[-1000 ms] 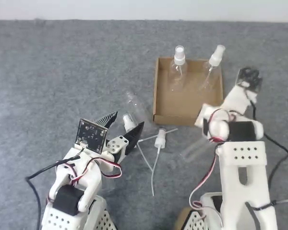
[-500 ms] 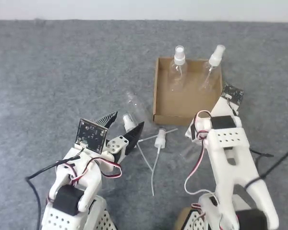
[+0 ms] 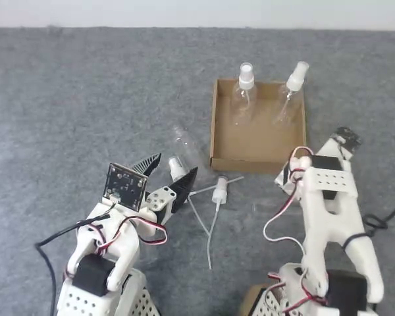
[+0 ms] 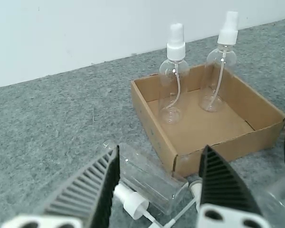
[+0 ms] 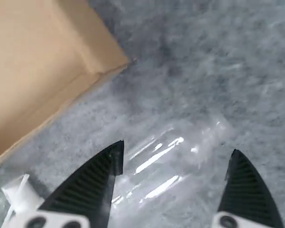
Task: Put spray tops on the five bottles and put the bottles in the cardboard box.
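Cardboard box [image 3: 257, 141] w/ 2 bottles [image 3: 243, 99]; 2 outside.

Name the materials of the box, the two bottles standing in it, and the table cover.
Cardboard box: matte brown board, folded walls. Two bottles: clear, glossy, probably plastic, with the tube visible inside. Table cover: grey, fuzzy, likely felt or carpet.
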{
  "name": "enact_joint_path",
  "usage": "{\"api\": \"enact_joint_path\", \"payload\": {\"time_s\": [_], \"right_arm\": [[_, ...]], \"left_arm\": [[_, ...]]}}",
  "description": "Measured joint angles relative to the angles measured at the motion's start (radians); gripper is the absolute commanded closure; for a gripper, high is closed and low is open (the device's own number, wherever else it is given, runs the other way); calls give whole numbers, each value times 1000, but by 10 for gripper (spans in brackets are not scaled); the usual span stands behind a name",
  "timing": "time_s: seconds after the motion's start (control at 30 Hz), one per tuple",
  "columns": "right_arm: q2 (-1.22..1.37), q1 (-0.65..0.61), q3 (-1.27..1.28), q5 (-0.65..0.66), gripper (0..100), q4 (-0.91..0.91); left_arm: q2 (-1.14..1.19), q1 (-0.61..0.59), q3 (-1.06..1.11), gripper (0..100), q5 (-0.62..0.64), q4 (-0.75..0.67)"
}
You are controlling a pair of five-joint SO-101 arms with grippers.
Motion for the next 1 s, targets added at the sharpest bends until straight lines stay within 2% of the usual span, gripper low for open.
{"api": "enact_joint_path", "payload": {"time_s": [0.13,0.4,0.5,0.63,0.73,0.83,1.0], "right_arm": [[0,91,0,49,713,0],[0,342,0,247,713,-44],[0,387,0,270,713,-51],[0,371,0,270,713,-28],[0,328,-14,264,713,35],[0,261,-64,213,712,110],[0,89,-106,77,709,187]], "left_arm": [[0,0,0,751,0,0],[0,0,0,754,-2,0],[0,-18,0,754,-31,0],[-2,-112,-34,754,-44,3],[-11,-216,-84,753,-44,60],[-12,-336,-100,751,-44,86],[-12,-440,-95,750,-44,91]]}}
